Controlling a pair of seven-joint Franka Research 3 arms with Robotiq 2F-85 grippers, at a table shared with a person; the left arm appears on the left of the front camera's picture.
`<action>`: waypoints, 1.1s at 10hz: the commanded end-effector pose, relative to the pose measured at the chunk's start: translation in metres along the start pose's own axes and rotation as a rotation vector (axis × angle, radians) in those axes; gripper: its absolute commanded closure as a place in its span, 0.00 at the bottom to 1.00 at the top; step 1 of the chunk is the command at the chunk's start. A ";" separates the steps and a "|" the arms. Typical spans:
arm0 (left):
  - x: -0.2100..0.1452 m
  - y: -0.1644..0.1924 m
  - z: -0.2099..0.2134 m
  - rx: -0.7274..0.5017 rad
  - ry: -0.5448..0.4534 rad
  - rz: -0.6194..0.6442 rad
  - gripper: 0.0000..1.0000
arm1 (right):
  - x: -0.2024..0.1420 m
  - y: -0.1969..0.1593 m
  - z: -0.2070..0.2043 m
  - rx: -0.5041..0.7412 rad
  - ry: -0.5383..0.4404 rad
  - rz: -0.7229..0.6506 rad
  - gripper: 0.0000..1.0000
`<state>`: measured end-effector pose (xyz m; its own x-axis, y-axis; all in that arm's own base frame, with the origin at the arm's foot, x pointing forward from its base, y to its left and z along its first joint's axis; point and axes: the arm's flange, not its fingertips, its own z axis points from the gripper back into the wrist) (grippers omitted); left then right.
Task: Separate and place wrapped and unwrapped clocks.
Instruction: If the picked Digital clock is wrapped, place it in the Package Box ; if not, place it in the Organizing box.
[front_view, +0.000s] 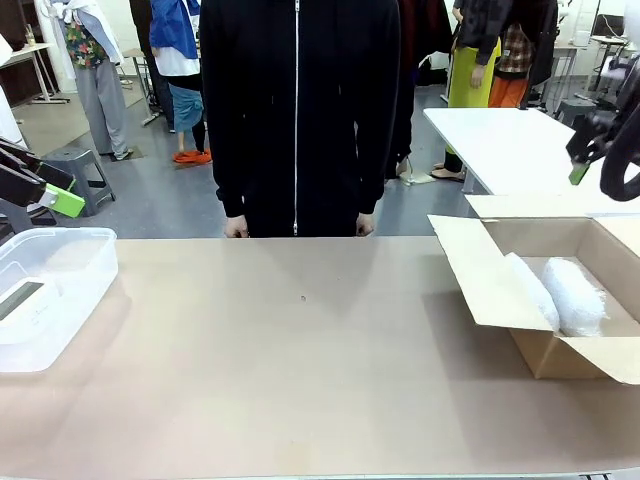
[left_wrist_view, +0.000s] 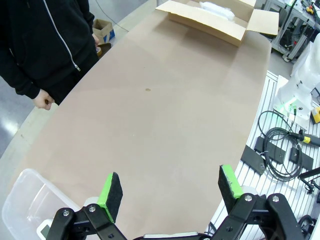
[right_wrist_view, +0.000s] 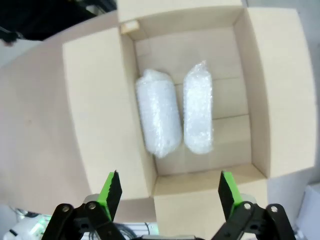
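Two whitish bubble-wrap bundles (right_wrist_view: 159, 117) (right_wrist_view: 198, 112) lie side by side in the open cardboard box (right_wrist_view: 100, 95). The front view shows them at the table's right end, bundle (front_view: 572, 295) beside bundle (front_view: 530, 288). My right gripper (right_wrist_view: 170, 192) hangs open above the box's near flap, well clear of the bundles, and its fingers hold nothing. At the left, a plain white clock (front_view: 20, 298) rests in a clear plastic bin (front_view: 60, 250), dimly seen through the wall. My left gripper (left_wrist_view: 170, 189) is open and empty, raised above the bin's end of the table.
A person in a black zipped jacket (front_view: 297, 110) stands at the far edge, hands (left_wrist_view: 42, 101) hanging at the sides. The box's flaps (front_view: 490, 270) spread outward over the table. Cables and mounts (left_wrist_view: 280, 150) lie beyond the table's near edge.
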<state>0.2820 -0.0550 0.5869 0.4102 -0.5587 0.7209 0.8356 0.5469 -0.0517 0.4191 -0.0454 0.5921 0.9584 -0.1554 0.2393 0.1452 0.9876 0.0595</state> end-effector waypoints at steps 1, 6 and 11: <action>-0.001 0.000 0.000 -0.005 0.006 -0.012 0.00 | -0.006 0.002 0.022 0.070 -0.021 0.055 0.00; -0.001 0.000 0.000 -0.005 0.006 -0.012 0.00 | 0.003 0.017 0.063 0.058 -0.001 0.115 0.00; -0.001 0.000 0.000 -0.005 0.006 -0.012 0.00 | 0.001 0.018 0.061 0.046 -0.014 0.089 0.00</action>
<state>0.2820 -0.0550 0.5869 0.4100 -0.5587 0.7209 0.8357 0.5468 -0.0516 0.4135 -0.0269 0.6540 0.9657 -0.0669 0.2507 0.0503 0.9961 0.0719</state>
